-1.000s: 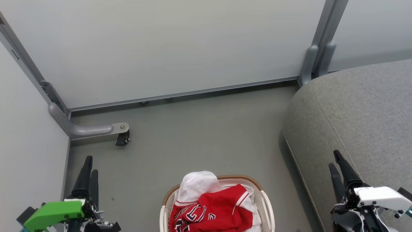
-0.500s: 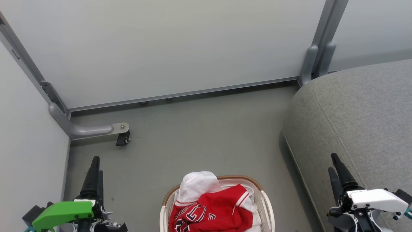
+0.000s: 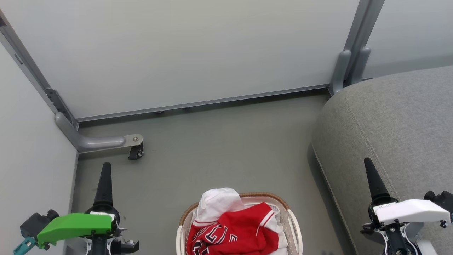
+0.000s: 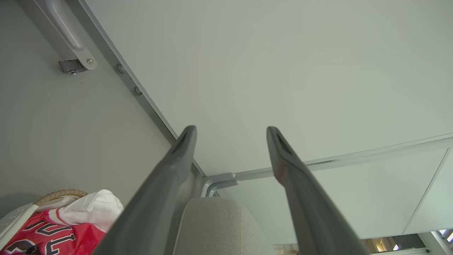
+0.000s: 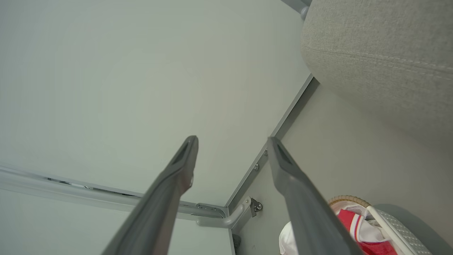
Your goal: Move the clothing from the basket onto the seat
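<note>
Leaves the clothing heaped in the basket at near centre, left of the seat, as before. Has rolled the left gripper and right gripper edge-on and reached both farther since a second ago. Holds nothing, jaws spread apart in both wrist views.

- Grey floor runs up to the wall.
- Pale panels meet at a corner.
- Curved metal foot carries a small black piece, probably a caster.
- Grey post stands between panels.
</note>
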Motion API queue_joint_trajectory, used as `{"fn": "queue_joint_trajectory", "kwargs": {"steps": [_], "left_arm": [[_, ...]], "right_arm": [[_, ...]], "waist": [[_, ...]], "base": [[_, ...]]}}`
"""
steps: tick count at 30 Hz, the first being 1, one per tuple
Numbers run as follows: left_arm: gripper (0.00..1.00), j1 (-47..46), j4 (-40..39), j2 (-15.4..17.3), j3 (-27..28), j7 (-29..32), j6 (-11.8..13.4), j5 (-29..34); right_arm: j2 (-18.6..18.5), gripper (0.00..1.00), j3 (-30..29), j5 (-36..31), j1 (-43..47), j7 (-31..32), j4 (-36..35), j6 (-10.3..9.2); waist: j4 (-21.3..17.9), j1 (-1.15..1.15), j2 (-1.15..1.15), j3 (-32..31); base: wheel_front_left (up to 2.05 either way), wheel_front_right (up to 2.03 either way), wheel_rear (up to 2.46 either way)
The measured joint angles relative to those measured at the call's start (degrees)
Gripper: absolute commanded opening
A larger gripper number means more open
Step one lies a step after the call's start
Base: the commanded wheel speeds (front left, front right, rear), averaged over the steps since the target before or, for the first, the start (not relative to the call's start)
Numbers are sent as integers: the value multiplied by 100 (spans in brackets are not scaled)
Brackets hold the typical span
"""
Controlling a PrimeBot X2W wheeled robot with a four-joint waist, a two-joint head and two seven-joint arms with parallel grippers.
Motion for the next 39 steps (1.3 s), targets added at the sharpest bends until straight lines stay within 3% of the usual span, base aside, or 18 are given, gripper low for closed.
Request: {"fn": "queue_joint_trajectory", "kwargs": {"steps": [9,24,39], "left_arm": [[100,3,-322,4,-188,-190,186,1102],[100,156,-445,9,-515,-459,379,3084],[100,404,-242,13,-560,-714,478,4229]], "right_arm": [[-16,100,172,-1411,90,-183,-285,0],[-33,100,355,-3061,114,-459,-348,0],[-44,100,508,-4194,214,-721,-303,0]], "waist": [[16,0,0,9],[18,0,0,12],[27,0,0,-19]], "base": [[0,0,0],[0,0,0],[0,0,0]]}}
